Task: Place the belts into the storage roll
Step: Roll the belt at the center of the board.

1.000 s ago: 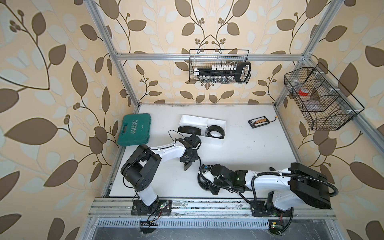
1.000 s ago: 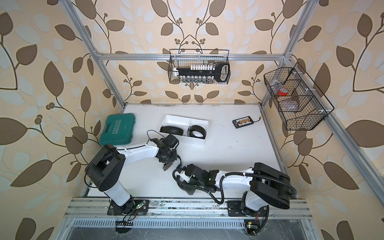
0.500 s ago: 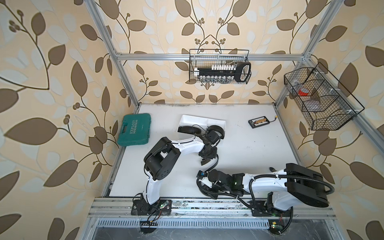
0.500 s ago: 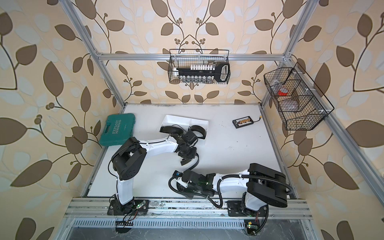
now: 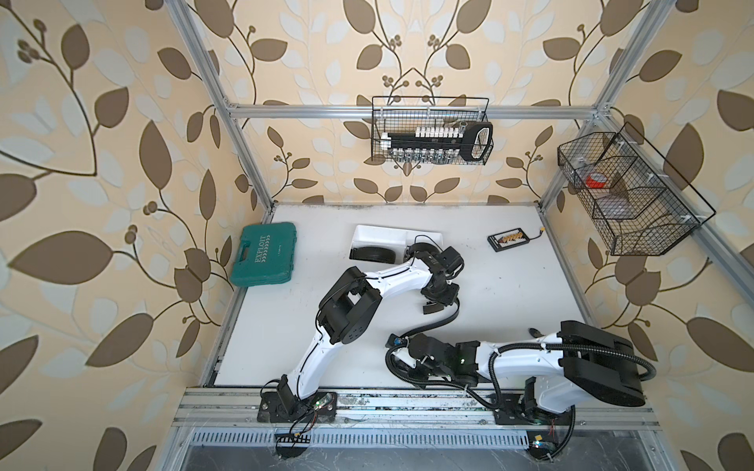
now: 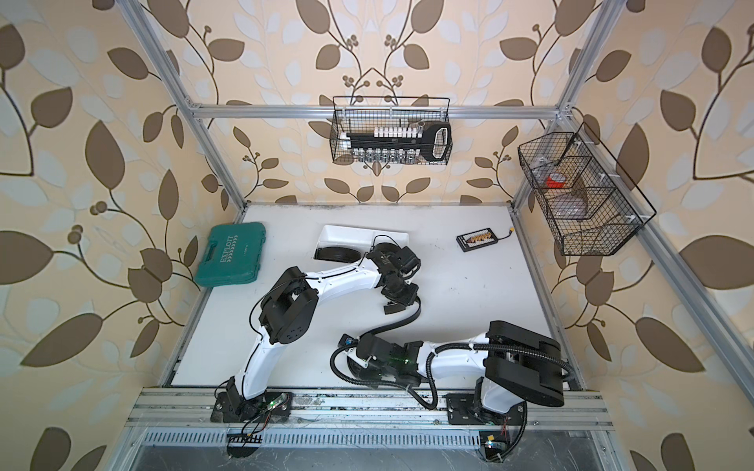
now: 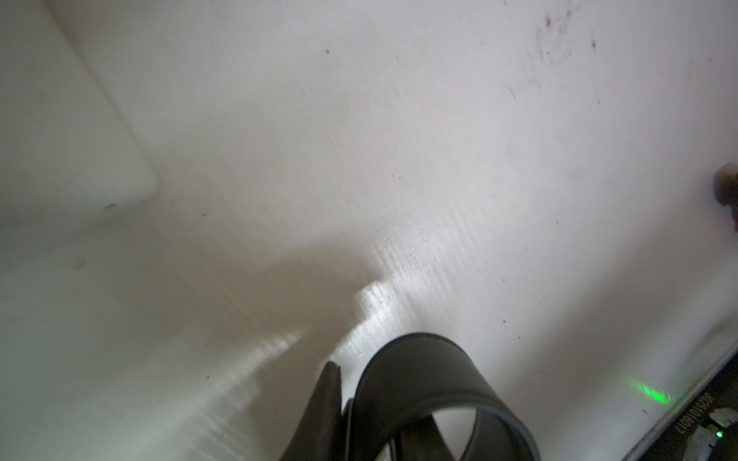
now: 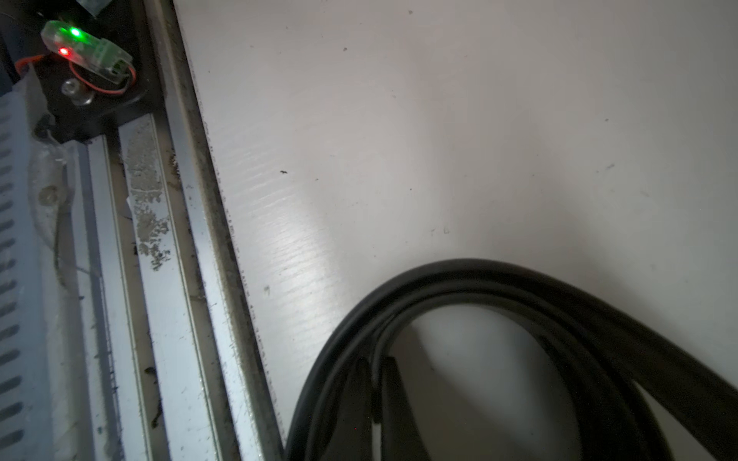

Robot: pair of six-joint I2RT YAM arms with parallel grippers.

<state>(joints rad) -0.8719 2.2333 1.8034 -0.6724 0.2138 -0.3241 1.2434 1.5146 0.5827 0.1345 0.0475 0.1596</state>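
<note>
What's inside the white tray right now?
One coiled belt sits in the white tray, at the end nearer the green case. The left arm covers the opposite end, so its contents are hidden.

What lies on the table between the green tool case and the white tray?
Nothing. Between the green tool case and the white tray the table is bare, in both top views.

The left arm (image 5: 387, 283) reaches toward two o'clock, its left gripper (image 5: 433, 306) pointing toward six, nipping the belt (image 5: 454, 314). The right arm (image 5: 518, 359) lies low toward nine, right gripper (image 8: 377, 369) clamped on the belt.
</note>
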